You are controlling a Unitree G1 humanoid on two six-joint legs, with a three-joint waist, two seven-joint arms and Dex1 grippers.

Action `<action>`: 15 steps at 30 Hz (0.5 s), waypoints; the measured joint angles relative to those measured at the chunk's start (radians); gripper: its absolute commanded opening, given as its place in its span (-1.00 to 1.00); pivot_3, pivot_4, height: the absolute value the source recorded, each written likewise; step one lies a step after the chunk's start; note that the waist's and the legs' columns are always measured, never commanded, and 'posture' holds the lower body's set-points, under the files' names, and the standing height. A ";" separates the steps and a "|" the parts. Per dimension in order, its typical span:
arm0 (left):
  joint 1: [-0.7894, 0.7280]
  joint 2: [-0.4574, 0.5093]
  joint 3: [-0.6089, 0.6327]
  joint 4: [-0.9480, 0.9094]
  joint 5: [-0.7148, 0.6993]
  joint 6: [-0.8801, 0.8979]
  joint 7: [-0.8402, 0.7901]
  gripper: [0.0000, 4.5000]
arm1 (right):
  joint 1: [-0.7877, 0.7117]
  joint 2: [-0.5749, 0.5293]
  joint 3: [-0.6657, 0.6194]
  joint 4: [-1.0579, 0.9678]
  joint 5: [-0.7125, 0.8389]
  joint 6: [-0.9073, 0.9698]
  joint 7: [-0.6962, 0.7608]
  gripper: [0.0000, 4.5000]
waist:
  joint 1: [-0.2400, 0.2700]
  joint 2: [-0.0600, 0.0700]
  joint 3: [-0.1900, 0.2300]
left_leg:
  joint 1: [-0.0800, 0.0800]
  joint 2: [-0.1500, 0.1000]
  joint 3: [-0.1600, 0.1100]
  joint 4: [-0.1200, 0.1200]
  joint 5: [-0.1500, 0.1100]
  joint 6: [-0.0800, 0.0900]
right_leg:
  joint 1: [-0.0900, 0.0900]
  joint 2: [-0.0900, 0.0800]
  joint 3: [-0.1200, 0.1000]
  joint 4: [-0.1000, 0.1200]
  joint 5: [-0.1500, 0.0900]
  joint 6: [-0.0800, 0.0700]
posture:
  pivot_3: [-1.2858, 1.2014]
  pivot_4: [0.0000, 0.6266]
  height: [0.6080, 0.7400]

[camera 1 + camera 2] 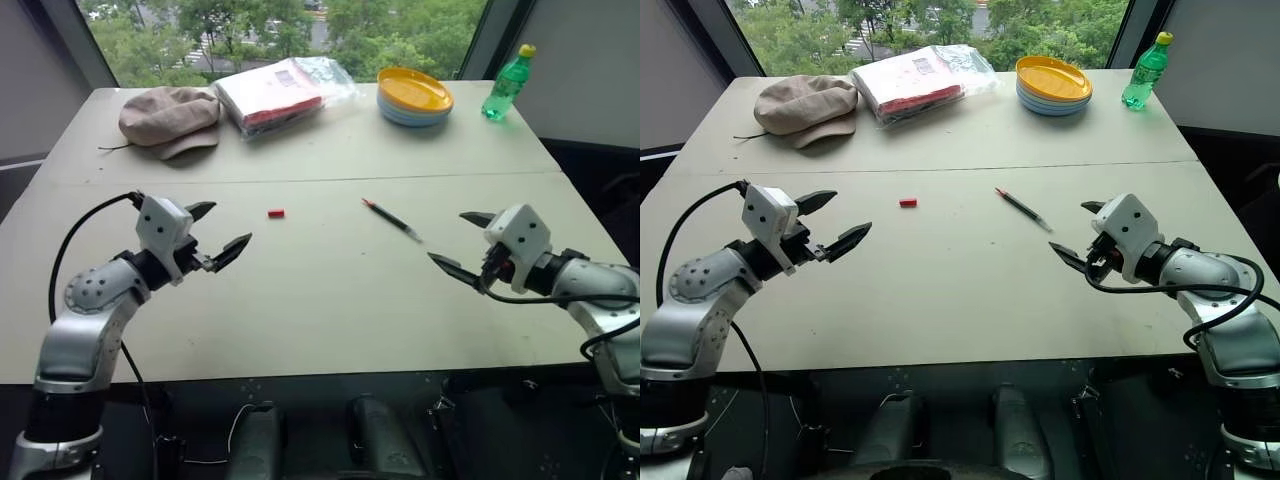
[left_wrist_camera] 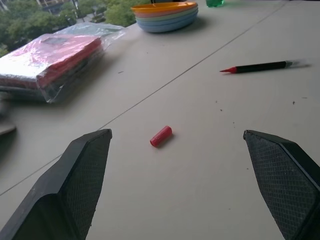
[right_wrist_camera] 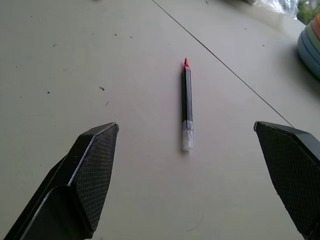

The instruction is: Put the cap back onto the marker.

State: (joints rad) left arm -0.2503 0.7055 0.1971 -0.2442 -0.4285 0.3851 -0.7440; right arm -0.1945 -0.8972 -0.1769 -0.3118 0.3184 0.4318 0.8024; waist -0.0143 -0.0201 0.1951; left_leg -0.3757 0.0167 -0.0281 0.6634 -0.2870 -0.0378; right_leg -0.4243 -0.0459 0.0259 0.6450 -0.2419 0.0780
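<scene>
The marker (image 1: pixel 391 219) lies uncapped on the pale table (image 1: pixel 320 310), a little right of the middle, just on the near side of the seam where the two table halves meet. It is a slim black stick with a bare red tip pointing away toward the far left and a short clear or whitish end nearest the right gripper; it lies flat and at a slant.

Going by size: the table carries, along its far edge, a beige cap-style hat (image 1: pixel 168 118) on the left, a clear plastic bag of red and white packets (image 1: pixel 283 93) beside it, a stack of plates (image 1: pixel 414 97) with a yellow one on top, and a green bottle (image 1: pixel 507 84) with a yellow lid at the far right.

The left gripper (image 1: pixel 220 232) hovers above the table's near left with its two black fingers spread wide and nothing between them. The right gripper (image 1: pixel 464 245) hovers at the near right, also spread wide and empty, aimed toward the marker.

The cap (image 1: pixel 276 213), a tiny bright red cylinder, lies on its side left of the marker and well apart from it, ahead of the left gripper.
</scene>
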 measured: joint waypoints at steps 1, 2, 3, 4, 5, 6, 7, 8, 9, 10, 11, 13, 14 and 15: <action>-0.001 0.000 0.001 0.000 0.000 0.000 -0.001 0.96 | -0.001 0.000 0.000 0.000 0.001 0.000 0.001 1.00 | 0.000 0.000 0.000 | 0.000 0.000 0.000 0.000 0.000 0.000 | 0.000 0.000 0.000 0.000 0.000 0.000 | 0.03 -0.52 1.00; -0.014 0.008 0.005 0.012 -0.011 0.006 -0.023 0.96 | -0.012 -0.007 -0.001 -0.001 0.011 0.015 0.016 1.00 | 0.000 0.000 0.000 | 0.000 0.000 0.000 0.000 0.000 0.000 | 0.000 0.000 0.000 0.000 0.000 0.000 | 0.03 -0.52 1.00; -0.032 0.028 0.003 0.031 -0.020 0.019 -0.047 0.96 | -0.028 -0.022 0.003 -0.001 0.021 0.033 0.031 1.00 | 0.000 0.000 0.001 | -0.001 0.000 0.000 0.000 0.000 0.000 | -0.001 0.000 0.000 0.000 0.000 0.000 | 0.03 -0.52 1.00; -0.045 0.048 0.005 0.051 -0.023 0.024 -0.068 0.96 | -0.051 -0.034 0.002 -0.001 0.030 0.049 0.040 1.00 | -0.001 0.000 0.001 | -0.001 0.000 0.000 0.000 0.000 0.000 | -0.002 0.000 0.000 0.000 0.000 0.000 | 0.03 -0.52 1.00; -0.056 0.060 0.007 0.063 -0.028 0.025 -0.083 0.96 | -0.067 -0.044 -0.004 -0.001 0.039 0.058 0.046 1.00 | -0.002 0.000 0.001 | -0.001 0.000 0.000 0.000 0.000 0.000 | -0.002 0.000 0.000 0.000 0.000 0.000 | 0.03 -0.52 1.00; -0.062 0.063 0.010 0.069 -0.032 0.025 -0.092 0.96 | -0.078 -0.047 -0.007 -0.001 0.042 0.063 0.049 1.00 | -0.002 0.000 0.001 | -0.001 0.000 0.000 0.000 0.000 0.000 | -0.002 0.000 0.000 0.000 0.000 0.001 | 0.03 -0.52 1.00; -0.069 0.063 0.011 0.080 -0.038 0.031 -0.100 0.96 | -0.093 -0.047 -0.007 -0.001 0.047 0.068 0.049 1.00 | -0.002 0.000 0.001 | -0.001 0.000 0.000 0.000 0.000 0.000 | -0.002 0.000 0.000 0.000 0.001 0.001 | 0.03 -0.52 1.00; -0.075 0.063 0.011 0.089 -0.040 0.041 -0.103 0.96 | -0.105 -0.046 -0.007 -0.001 0.050 0.071 0.050 1.00 | -0.001 0.000 0.001 | -0.001 0.000 0.000 0.000 0.000 0.000 | -0.002 0.000 0.000 0.000 0.001 0.003 | 0.03 -0.52 1.00; -0.078 0.063 0.011 0.095 -0.042 0.046 -0.109 0.96 | -0.118 -0.046 -0.007 -0.001 0.051 0.076 0.049 1.00 | -0.001 0.000 0.001 | -0.002 0.000 0.000 0.000 0.000 0.000 | -0.002 0.000 0.000 0.000 0.001 0.003 | 0.03 -0.52 1.00; -0.078 0.063 0.011 0.096 -0.043 0.048 -0.115 0.96 | -0.128 -0.046 -0.007 -0.002 0.052 0.080 0.048 1.00 | -0.001 0.000 0.001 | -0.002 0.000 0.000 0.000 0.000 0.000 | -0.002 0.000 0.000 0.000 0.001 0.003 | 0.03 -0.52 1.00; -0.079 0.063 0.011 0.095 -0.043 0.049 -0.121 0.96 | -0.133 -0.045 -0.007 -0.002 0.053 0.084 0.048 1.00 | -0.001 0.000 0.001 | -0.002 0.000 0.000 0.000 0.000 0.000 | -0.002 0.000 0.000 0.000 0.001 0.003 | 0.03 -0.52 1.00; -0.080 0.062 0.011 0.095 -0.043 0.048 -0.125 0.96 | -0.134 -0.042 -0.004 -0.007 0.055 0.087 0.047 1.00 | 0.000 0.000 0.001 | -0.002 0.000 0.000 0.000 0.000 0.000 | -0.002 0.000 0.000 0.000 0.001 0.003 | 0.03 -0.52 1.00; -0.081 0.061 0.011 0.096 -0.043 0.048 -0.125 0.96 | -0.134 -0.038 -0.002 -0.009 0.056 0.087 0.046 1.00 | 0.000 0.000 0.001 | -0.002 0.000 0.000 0.000 0.000 0.000 | -0.002 0.000 0.000 0.000 0.001 0.003 | 0.03 -0.52 1.00; -0.083 0.059 0.010 0.096 -0.042 0.048 -0.126 0.96 | -0.135 -0.032 0.001 -0.011 0.057 0.087 0.045 1.00 | 0.000 0.000 0.001 | -0.002 0.000 0.000 0.000 0.000 0.000 | -0.002 0.000 0.000 0.000 0.001 0.003 | 0.03 -0.52 1.00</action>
State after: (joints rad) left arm -0.3333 0.7642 0.2066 -0.1479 -0.4706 0.4333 -0.8703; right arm -0.3296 -0.9291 -0.1758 -0.3225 0.3750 0.5190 0.8471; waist -0.0145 -0.0202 0.1960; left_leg -0.3773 0.0167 -0.0279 0.6634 -0.2870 -0.0378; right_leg -0.4259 -0.0462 0.0261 0.6453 -0.2405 0.0807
